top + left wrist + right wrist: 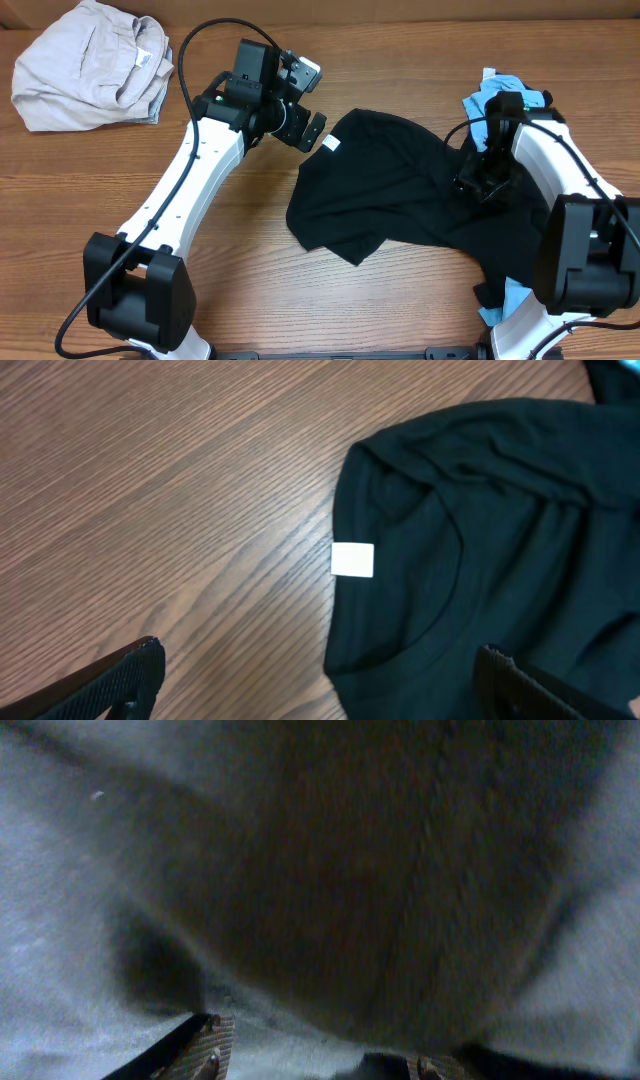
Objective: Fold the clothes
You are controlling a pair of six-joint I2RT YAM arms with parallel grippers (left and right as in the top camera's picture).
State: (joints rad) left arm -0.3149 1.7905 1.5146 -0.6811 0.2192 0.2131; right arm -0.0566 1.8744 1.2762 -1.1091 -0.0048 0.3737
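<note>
Two tools (pixel 310 130) (pixel 487 183), one black shirt (pixel 380 190)

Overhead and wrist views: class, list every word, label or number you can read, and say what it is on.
No text can be read.
Tag on the black shirt: white, no print legible.
Grey garment: no text legible.
</note>
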